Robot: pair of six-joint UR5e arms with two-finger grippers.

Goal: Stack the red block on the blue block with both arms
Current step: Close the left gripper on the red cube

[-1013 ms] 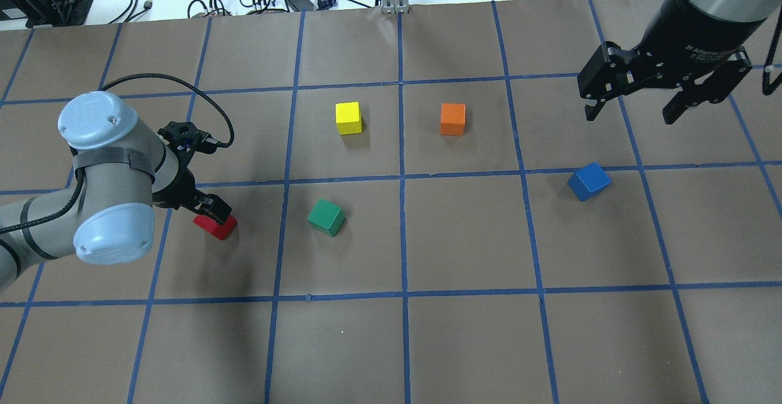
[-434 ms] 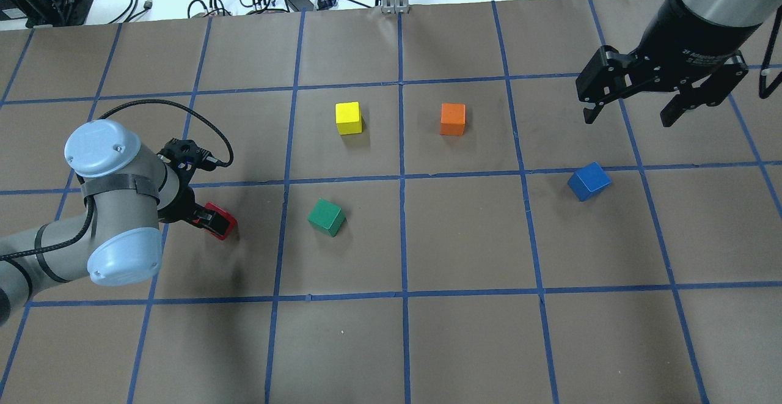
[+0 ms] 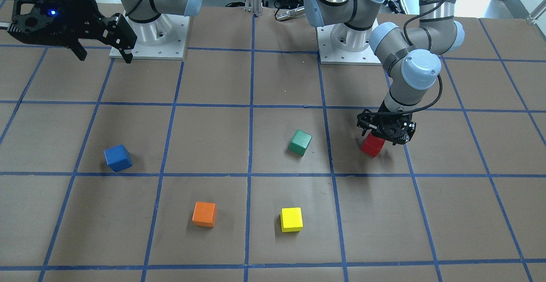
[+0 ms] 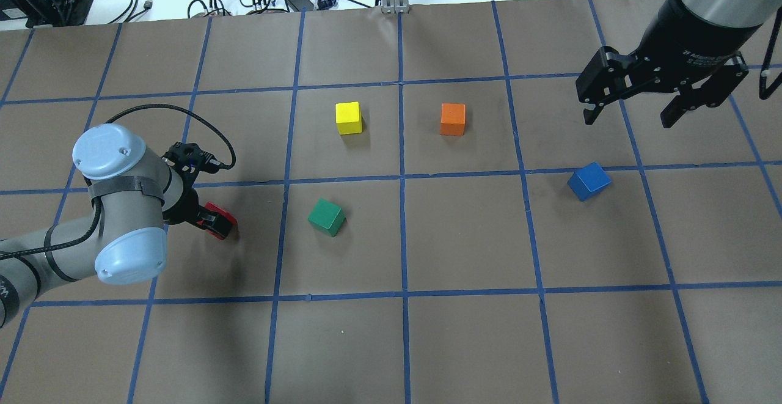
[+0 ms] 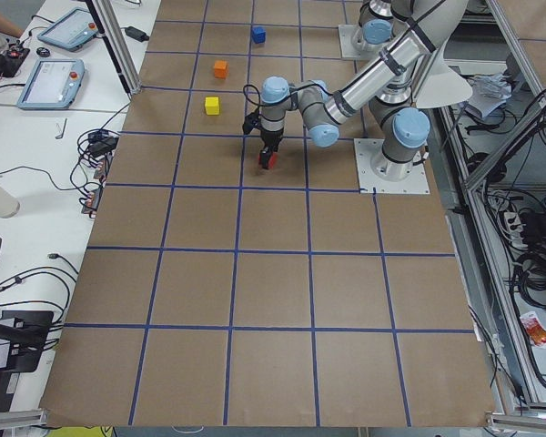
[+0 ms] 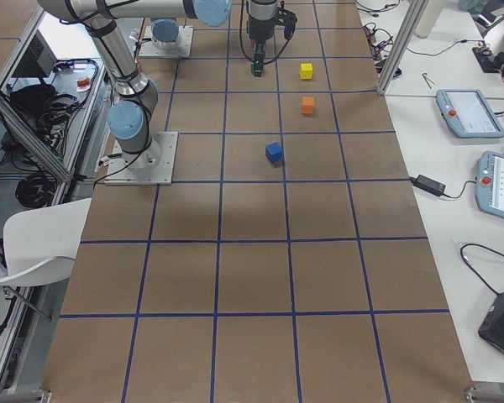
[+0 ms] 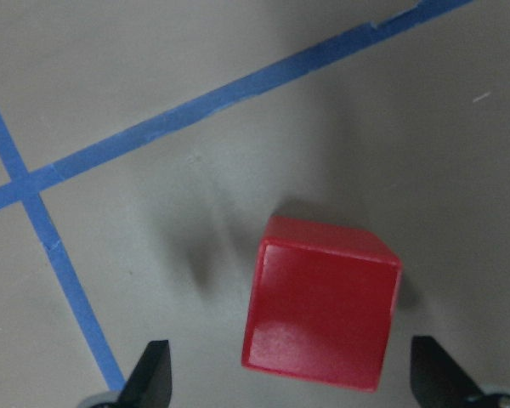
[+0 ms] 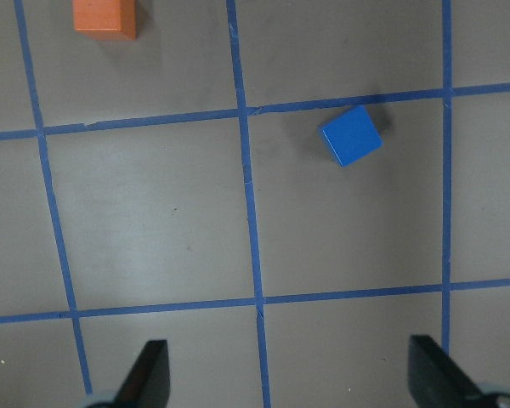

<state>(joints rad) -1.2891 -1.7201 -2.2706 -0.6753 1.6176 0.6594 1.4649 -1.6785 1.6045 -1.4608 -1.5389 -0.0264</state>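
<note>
Now that the left arm (image 4: 125,208) has come down lower, the left pincer (image 4: 205,219) sits around the red block (image 7: 319,319), at the left of the bench (image 4: 464,330). Its two fingers (image 7: 153,378) are spread wide, one on each side of the block. The wrist view shows a gap on both sides, so nothing is gripped yet. The red block rests flat on the bench. I think the reach is done, and the next thing is to squeeze and lift. The block is turned a little between the fingers, so it may twist when they close.

Going right, the green block (image 4: 325,217) is close by. The yellow block (image 4: 348,117) and the orange block (image 4: 453,118) lie farther back. None of them has moved.

Next comes the blue block (image 4: 589,181), on the right side and well apart from the red one. It sits alone, turned at a slant, with nothing on top.

At the far right, the right pincer (image 4: 628,118) hangs high over the bench. It is spread wide, holds nothing, and has hardly moved. The stack is not started yet.
</note>
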